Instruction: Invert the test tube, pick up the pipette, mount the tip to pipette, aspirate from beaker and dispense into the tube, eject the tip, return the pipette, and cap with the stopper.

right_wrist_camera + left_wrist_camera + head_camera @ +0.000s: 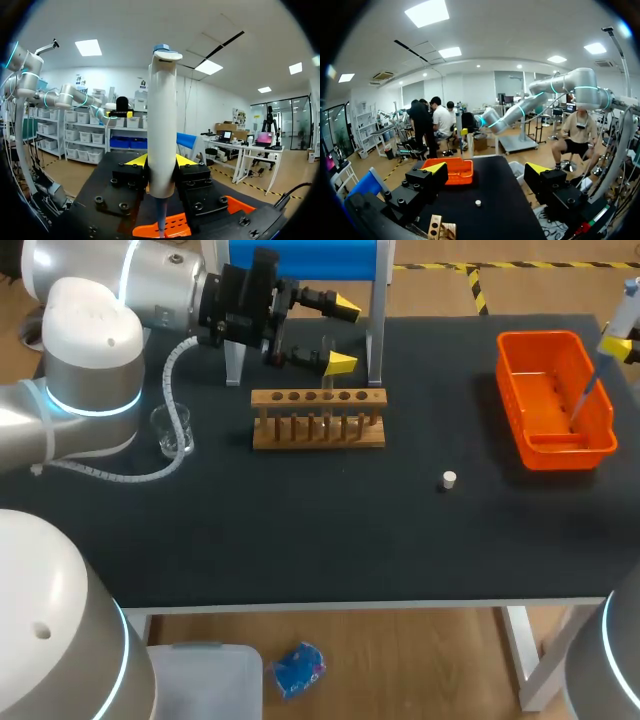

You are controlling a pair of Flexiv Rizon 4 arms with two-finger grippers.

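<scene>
**One pipette, gripped, tip down over the bin**

The right gripper (161, 161) is clamped on the single white plastic pipette (161, 110). Its long axis runs across the fingers, blue button up, thin tip down into the one orange plastic bin (512, 390).

The left gripper (342, 336) gapes wide and empty above the one wooden tube rack (318, 436), which holds one clear test tube (327, 390).

One glass beaker (172, 430) and one small white stopper (449, 479) stand on the table.

A matte black desk (300, 540) on white metal legs (522, 650) stands on a light brown wooden floor (420, 660). Yellow-and-black striped tape (472, 282) crosses the floor behind the desk. Bright rectangular ceiling light panels (430, 12) shine from a white ceiling. Pale walls (102, 80) enclose the room, and white shelving with storage bins (80, 136) lines one of them.
</scene>
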